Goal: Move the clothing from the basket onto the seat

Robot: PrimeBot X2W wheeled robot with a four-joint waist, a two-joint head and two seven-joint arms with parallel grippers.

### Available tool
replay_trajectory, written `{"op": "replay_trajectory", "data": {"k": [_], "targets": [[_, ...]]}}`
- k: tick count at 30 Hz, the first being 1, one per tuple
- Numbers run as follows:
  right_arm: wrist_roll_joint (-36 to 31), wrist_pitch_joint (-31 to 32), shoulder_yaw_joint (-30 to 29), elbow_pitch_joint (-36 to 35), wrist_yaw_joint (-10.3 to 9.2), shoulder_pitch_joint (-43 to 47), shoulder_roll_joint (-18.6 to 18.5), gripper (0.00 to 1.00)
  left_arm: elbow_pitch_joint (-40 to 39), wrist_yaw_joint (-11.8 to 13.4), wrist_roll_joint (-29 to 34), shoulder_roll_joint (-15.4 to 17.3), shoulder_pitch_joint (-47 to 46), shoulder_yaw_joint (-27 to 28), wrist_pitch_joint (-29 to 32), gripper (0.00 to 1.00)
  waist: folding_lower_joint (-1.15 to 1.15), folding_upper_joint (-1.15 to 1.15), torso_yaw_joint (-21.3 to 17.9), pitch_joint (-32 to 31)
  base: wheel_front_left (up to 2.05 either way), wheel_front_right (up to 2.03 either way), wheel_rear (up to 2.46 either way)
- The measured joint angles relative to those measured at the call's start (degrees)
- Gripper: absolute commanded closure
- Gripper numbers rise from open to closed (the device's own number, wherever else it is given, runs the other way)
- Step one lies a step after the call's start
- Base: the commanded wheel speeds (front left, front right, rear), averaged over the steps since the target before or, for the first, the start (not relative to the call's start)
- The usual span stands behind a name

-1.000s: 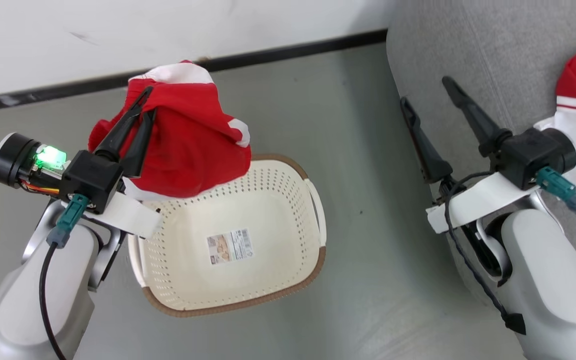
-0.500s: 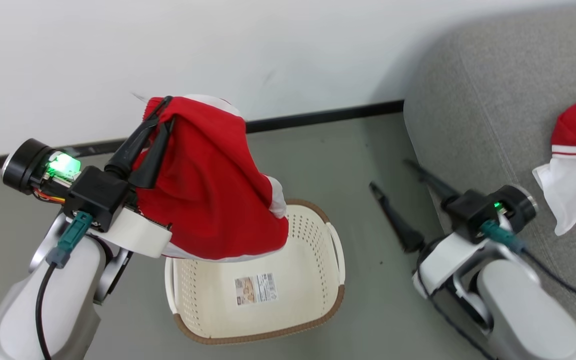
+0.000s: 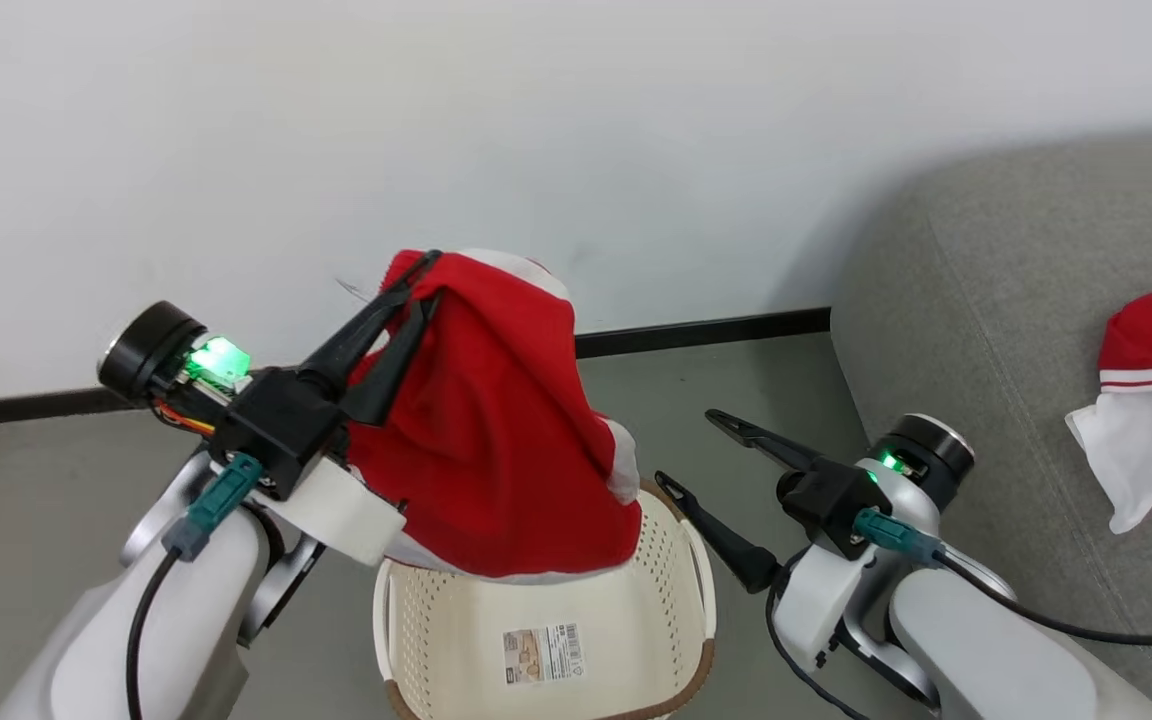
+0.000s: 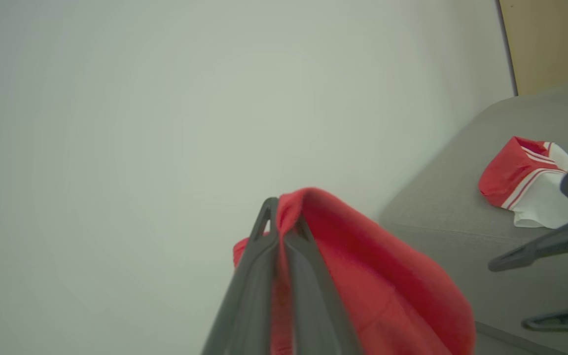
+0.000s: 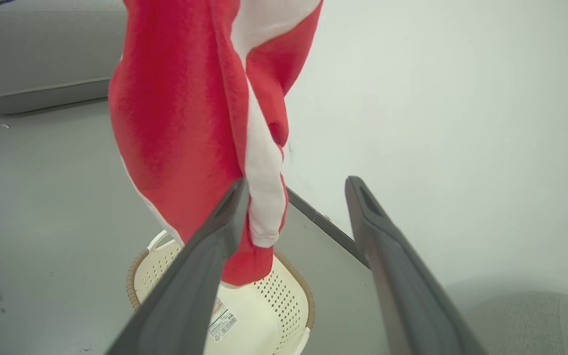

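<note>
Loosely hanging below left gripper point(image 3: 429, 277), pinched at one bunched fold: clothing point(image 3: 496, 440), soft, seemingly light; right gripper point(image 3: 686, 448) spread, empty.

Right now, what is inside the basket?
The basket shows a bare perforated bottom with a barcode sticker. Its far end is covered by the red garment hanging from the left gripper.

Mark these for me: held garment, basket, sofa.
held garment point(image 3: 496, 450): head view, middle of the red drape.
basket point(image 3: 671, 580): head view, perforated right wall.
sofa point(image 3: 986, 300): head view, bare grey cushion top.
</note>
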Motion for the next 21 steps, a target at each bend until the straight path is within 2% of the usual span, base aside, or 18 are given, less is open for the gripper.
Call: {"op": "replay_trajectory", "data": {"k": [6,14,21], "targets": [[2.54,0.57,5.49,1.42,0.0,-2.5,0.05,0.0,-1.08,-1.11,0.0,-0.9,0.1,-2.36,1.87,1.0,0.0,0.0,0.99,-2.66,0.0,0.0,0.0],[7.42,2.25,15.95,3.41,0.01,-3.75,0.48,0.0,-2.79,-1.87,-0.01,-2.36,0.1,-4.93,4.38,1.0,0.0,0.0,2.82,-5.15,0.0,0.0,0.0],[11.26,2.29,18.75,4.99,0.0,-6.37,1.23,0.0,-3.82,-1.96,-0.08,-3.55,0.1,-6.43,6.42,1.0,0.0,0.0,4.61,-6.59,0.0,0.0,0.0]]}}
